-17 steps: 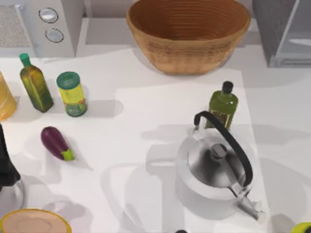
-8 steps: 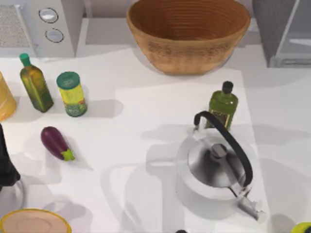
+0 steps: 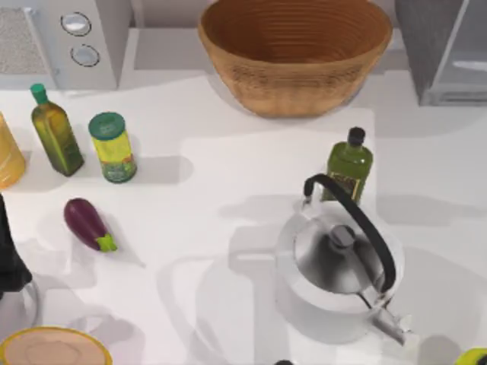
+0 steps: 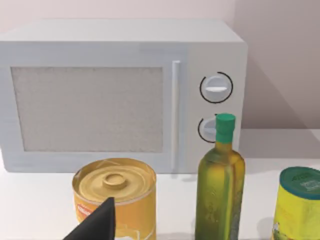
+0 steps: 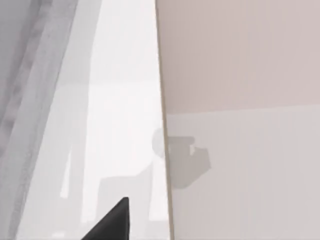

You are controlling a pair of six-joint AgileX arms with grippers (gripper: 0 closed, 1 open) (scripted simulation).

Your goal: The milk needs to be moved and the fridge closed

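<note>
Left claw: one dark fingertip (image 4: 95, 225) shows in the left wrist view, in front of a yellow tin (image 4: 115, 197); how far it is open cannot be told, nor any hold.
Left arm: dark shape (image 3: 9, 258) at the bench's left edge in the top view.
Right claw: one dark fingertip (image 5: 110, 222) before pale grey panels; its opening cannot be told.
Writing: none legible on the bottles or the green-lidded jar (image 3: 112, 147).
Fridge: grey box (image 3: 445, 49) at the top view's far right corner, pale inside showing.
Bench: white (image 3: 198, 228), carrying a wicker basket (image 3: 295, 49), kettle (image 3: 338, 266), aubergine (image 3: 87, 224) and microwave (image 4: 122, 95).
</note>
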